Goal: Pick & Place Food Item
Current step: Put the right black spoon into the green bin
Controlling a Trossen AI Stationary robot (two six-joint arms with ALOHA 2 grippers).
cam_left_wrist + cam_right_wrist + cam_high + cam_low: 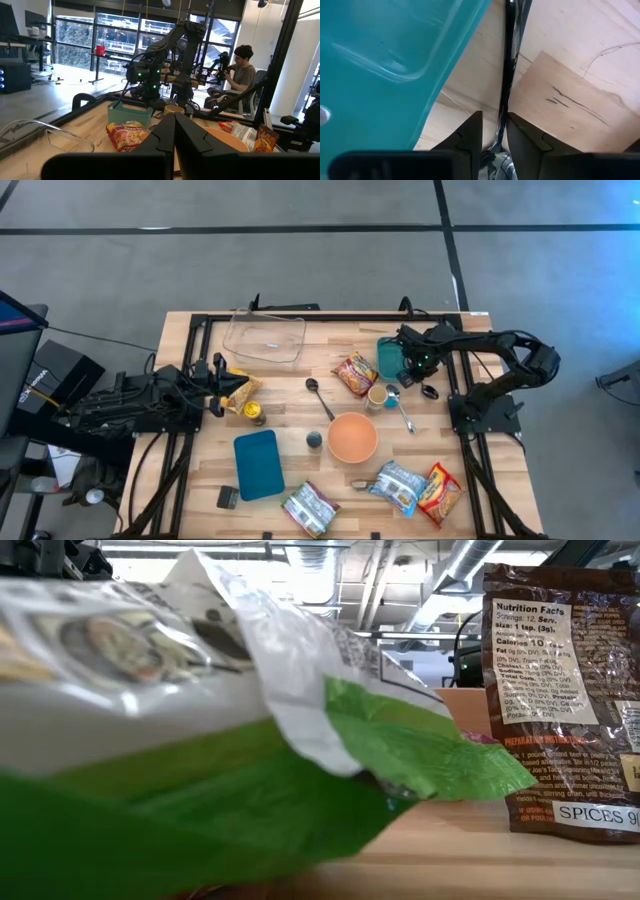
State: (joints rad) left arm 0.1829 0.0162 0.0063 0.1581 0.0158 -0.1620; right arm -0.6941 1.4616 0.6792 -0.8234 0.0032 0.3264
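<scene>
My right gripper points down at the far right of the table, beside a teal container that also fills part of the right wrist view. Its fingers are closed to a narrow gap around a thin black utensil handle. A red-and-yellow noodle packet lies flat on the table left of the container. My left gripper waits at the table's left side, shut with nothing between its fingers, next to a yellow packet. My right gripper pinches the thin black handle between its two fingers, coming from above and pointing down. The fingers lie across the handle, which runs on past them over the wooden table. Whether it is lifted off the wood I cannot tell.
An orange bowl, a paper cup, a metal spoon and a black spoon sit mid-table. A clear container stands at the back, a teal lid and several packets at the front. Packets block the low view.
</scene>
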